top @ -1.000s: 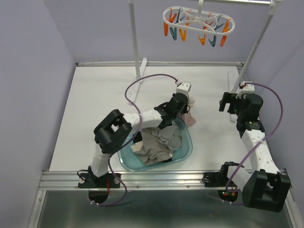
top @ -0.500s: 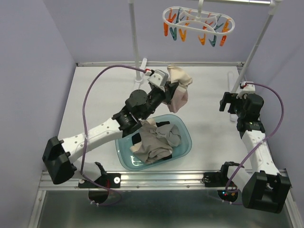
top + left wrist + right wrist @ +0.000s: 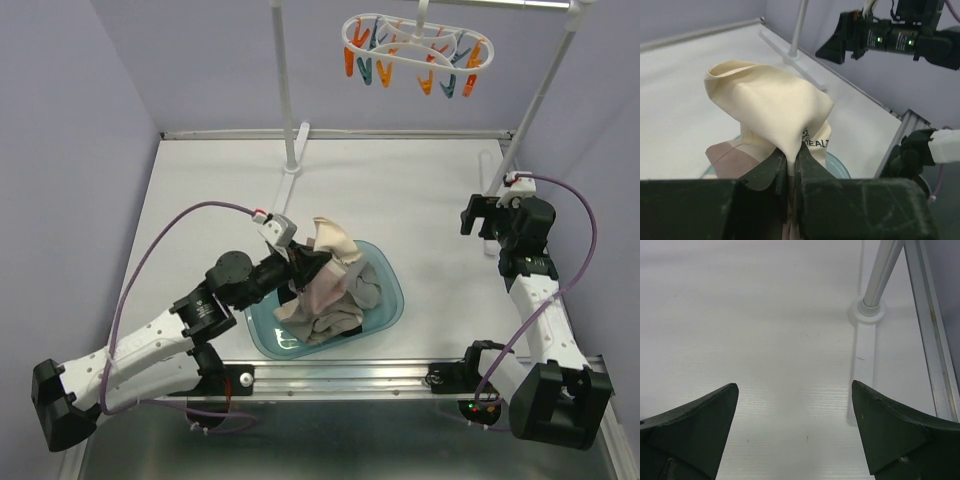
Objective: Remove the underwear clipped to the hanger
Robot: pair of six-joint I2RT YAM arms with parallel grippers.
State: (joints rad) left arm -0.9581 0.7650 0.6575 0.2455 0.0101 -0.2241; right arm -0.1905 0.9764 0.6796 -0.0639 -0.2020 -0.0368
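My left gripper is shut on a cream and pale pink underwear and holds it over the left part of the teal basin. In the left wrist view the cloth bunches up out of the closed gripper. Beige-taupe and grey underwear lie heaped in the basin. The white hanger hangs at the top with orange and teal clothespins and no cloth on them. My right gripper is open and empty above the bare table at the right, also in its wrist view.
White rack poles stand at the back middle and back right; the right pole's foot is just ahead of my right gripper. Purple walls close in both sides. A metal rail runs along the near edge.
My left gripper lifted the cream and pink underwear up off the basin's far edge, then drew back toward the near left over the basin. The right arm has not moved.
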